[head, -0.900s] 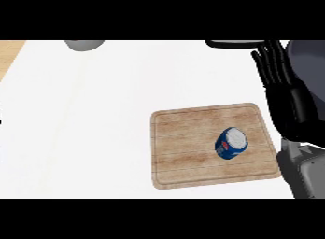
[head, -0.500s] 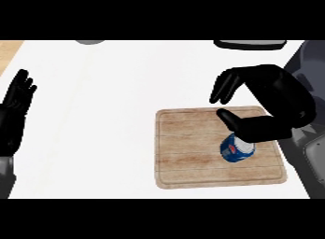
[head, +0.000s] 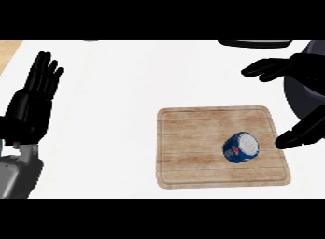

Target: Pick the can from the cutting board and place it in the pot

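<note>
Here, at the far left, the left hand [head: 33, 105] stands open near the edge of the view, its fingers straight and pointing up, holding nothing. It rests above the white counter [head: 124, 84], well apart from everything else. A strip of pale wood shows at the counter's upper left corner.

Toward the middle and right lies the wooden cutting board [head: 193, 135], flat on the counter, its grain running across. The can [head: 241, 147] sits on the right half of the board, blue on its side with a pale round top facing up, tilted a little.

Just right of the can, the right hand [head: 310, 88] is spread wide open, its fingers released and grasping nothing. The fingers reach leftward above the board's upper right corner, while the thumb [head: 304, 130] points down and left, its tip near the can but apart from it. Behind this hand, at the right edge, part of the dark pot [head: 298, 95] shows, largely hidden by the hand.
</note>
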